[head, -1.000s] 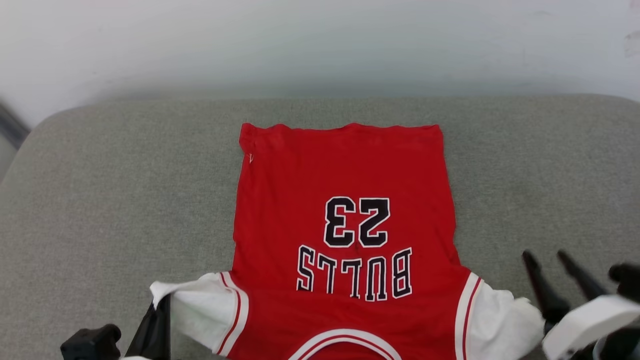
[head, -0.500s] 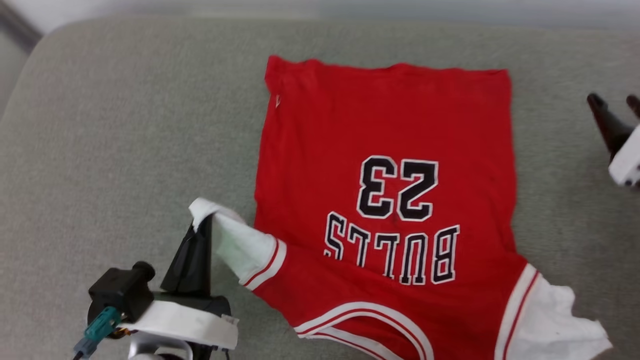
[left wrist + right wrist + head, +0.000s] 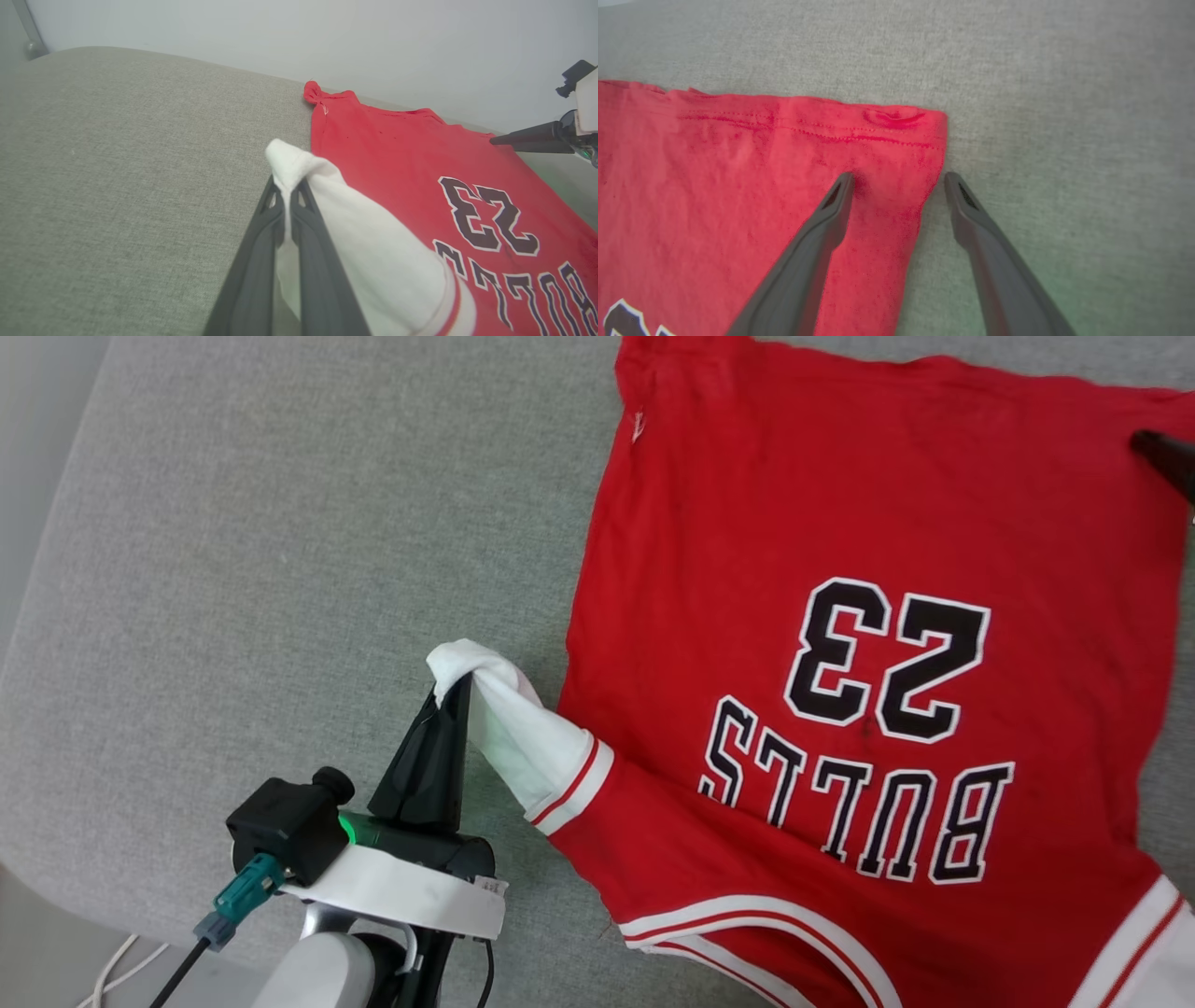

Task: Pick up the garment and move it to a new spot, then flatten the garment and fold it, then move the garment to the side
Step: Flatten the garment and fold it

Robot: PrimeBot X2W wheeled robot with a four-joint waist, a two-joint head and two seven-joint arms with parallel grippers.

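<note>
The garment [image 3: 840, 523], a red jersey with black white-outlined "23" and "BULLS", lies spread on the grey cushion [image 3: 280, 569], collar toward me. My left gripper [image 3: 457, 686] is shut on the tip of its white left sleeve [image 3: 523, 737], lifted off the cushion; the left wrist view shows the sleeve [image 3: 373, 252] pinched between the fingers [image 3: 261, 242] of the left gripper [image 3: 286, 186]. My right gripper [image 3: 899, 177] stands open, straddling the far right hem corner of the garment [image 3: 887, 135], one finger on red cloth, the other over the cushion [image 3: 1064, 116]. Its fingertip [image 3: 1162, 453] shows at the right edge of the head view.
A pale wall [image 3: 327, 37] rises behind the cushion. The cushion's left edge [image 3: 56, 551] and near-left corner drop to a light floor with a white cable [image 3: 121, 971]. Bare cushion lies left of the garment.
The head camera has swung down and left, so the whole picture shifted. My left gripper has moved the white sleeve forward. My right gripper has reached out to the far hem corner.
</note>
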